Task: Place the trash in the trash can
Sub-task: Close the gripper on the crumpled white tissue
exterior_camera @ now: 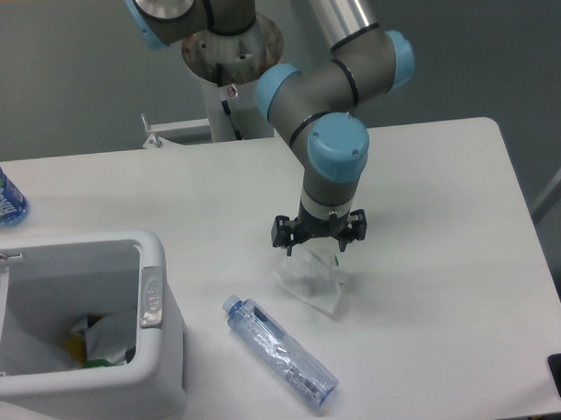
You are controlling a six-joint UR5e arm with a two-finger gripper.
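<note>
**Trash Removal: Status at Approach to First Piece**

Progress: judged early. Both pieces of trash lie on the tabletop [445, 167], outside the trash can [161, 357]. Nothing lifted yet, nothing dropped in. Still to do, as a judgement: close on the wrapper, lift, carry to 9 o'clock, release over the bin opening, then repeat for the long bottle.

Hand [319, 233]: fingers spread, pointing down, straddling the upper edge of the crumpled white wrapper [312, 281]. Not pinching anything. Contact between fingertips and wrapper cannot be told from this view; at most touching its top.

Location of task items:
- Wrapper: near the middle of the tabletop, directly below the hand, at 6 o'clock from it.
- Clear crinkled bottle [282, 352]: flat on its side, at 7 o'clock from the wrapper and just beside it, not touching. Bluish cap toward 10 o'clock, base toward 4 o'clock.
- Trash can: at the left front corner of the tabletop, at 8 o'clock from the hand, well apart from it. Lid open, grey oval button [152, 296] on the rim nearest the bottle. Bare grey walls inside with some refuse already at the bottom; no telling what it is.

Count:
- Trash pieces on the tabletop: two (one wrapper, one long bottle).
- Trash cans: one.
- Arms: one, with one hand.
- Other items: one small bottle with a blue-green label [1, 194], upright at the far left edge, at 9 o'clock from the hand. Not part of the job; leave in place.
</note>
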